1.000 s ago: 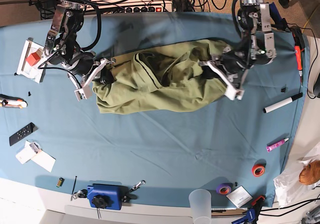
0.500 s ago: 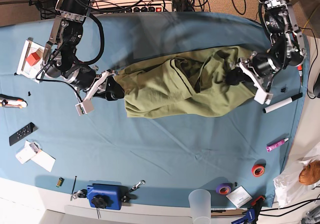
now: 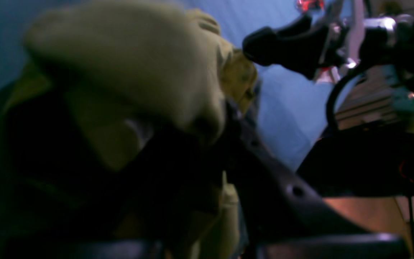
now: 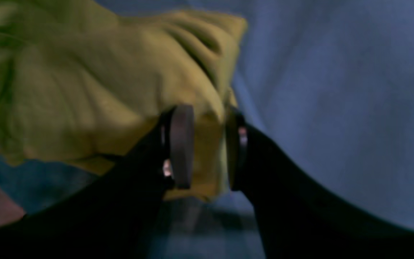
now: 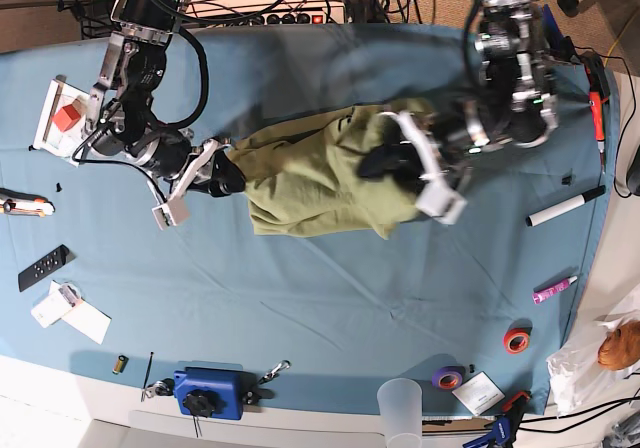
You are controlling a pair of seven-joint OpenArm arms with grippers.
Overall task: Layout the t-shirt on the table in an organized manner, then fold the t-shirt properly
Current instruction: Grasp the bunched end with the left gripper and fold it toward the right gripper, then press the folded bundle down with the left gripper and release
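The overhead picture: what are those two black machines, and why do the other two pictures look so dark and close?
Two robot arms work over a blue table, seen from above. The close pictures come from cameras on their wrists, looking along the jaws. A crumpled olive t-shirt lies between them. The left arm, on the overhead picture's right, has its jaws closed on a bunch of shirt; the right arm has its jaws apart around the other edge. A marker and a tape roll lie nearby.
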